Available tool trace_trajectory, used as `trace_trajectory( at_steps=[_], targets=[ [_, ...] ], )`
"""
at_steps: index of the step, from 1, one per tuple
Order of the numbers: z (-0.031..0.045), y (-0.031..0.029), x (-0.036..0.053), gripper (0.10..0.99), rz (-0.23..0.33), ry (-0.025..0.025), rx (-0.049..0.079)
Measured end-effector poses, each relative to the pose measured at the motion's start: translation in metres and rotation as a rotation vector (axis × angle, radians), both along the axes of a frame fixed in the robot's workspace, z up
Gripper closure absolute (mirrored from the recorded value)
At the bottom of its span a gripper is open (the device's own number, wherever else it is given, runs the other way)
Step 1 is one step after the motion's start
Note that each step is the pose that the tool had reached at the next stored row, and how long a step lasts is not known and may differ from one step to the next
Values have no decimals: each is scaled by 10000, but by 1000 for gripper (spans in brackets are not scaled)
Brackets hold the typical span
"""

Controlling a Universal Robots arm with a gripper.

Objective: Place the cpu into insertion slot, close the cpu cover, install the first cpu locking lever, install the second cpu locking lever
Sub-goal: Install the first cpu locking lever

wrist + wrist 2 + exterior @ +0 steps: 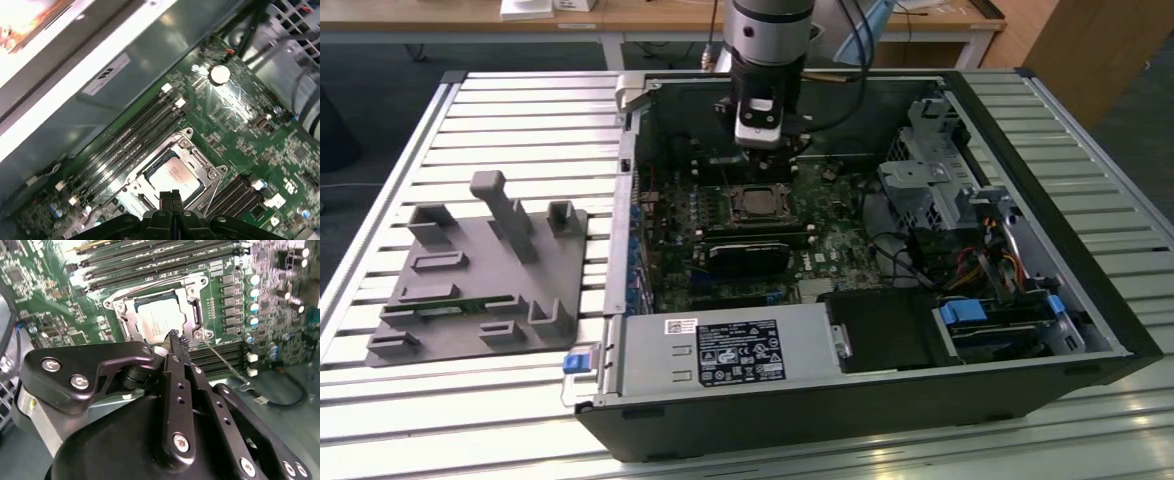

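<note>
Centrally, in the exterior view, one arm (771, 40), cut off by the picture's upper edge, reached down into one open case (854, 410) lying on a slatted table (520, 100). Its gripper (761, 150) hung just above the slot (734, 203), and its tips were hard to make out there against the dark board (834, 205).

In both wrist views the gripper's own black body hid much of the board nearest the camera. In the first wrist view the two fingers (165, 199) stood pressed together with nothing between them, apart from and above the cpu (172, 175). In the second wrist view the closed tips covered one corner of the cpu.

The single cpu lay flat inside the slot, its pale top showing through the window of the one cover (126, 322), which lay flat around it.

One thin wire lever (225, 364) ran slantwise away from a slot corner, its hooked end raised up off the board, clear of the cover. Whether a second lever was latched could not be told.

Long memory slots (125, 145) flanked the slot on two sides; their number could not be counted with certainty.

Other items were:
- one coin cell (220, 73)
- one long black card (754, 255) just beside the slot
- one grey fixture (467, 290) on the table, at the exterior view's left, well apart from the case
</note>
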State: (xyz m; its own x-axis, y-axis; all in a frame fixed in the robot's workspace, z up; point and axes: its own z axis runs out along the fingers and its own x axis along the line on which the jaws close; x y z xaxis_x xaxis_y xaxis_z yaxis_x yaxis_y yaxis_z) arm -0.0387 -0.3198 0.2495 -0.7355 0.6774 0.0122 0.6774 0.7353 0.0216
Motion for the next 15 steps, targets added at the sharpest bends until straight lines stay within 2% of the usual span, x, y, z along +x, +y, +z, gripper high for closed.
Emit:
trace_trajectory(
  at_steps=[15],
  targets=[
    [-10,0,0,980,2732,0,0]
  ],
)
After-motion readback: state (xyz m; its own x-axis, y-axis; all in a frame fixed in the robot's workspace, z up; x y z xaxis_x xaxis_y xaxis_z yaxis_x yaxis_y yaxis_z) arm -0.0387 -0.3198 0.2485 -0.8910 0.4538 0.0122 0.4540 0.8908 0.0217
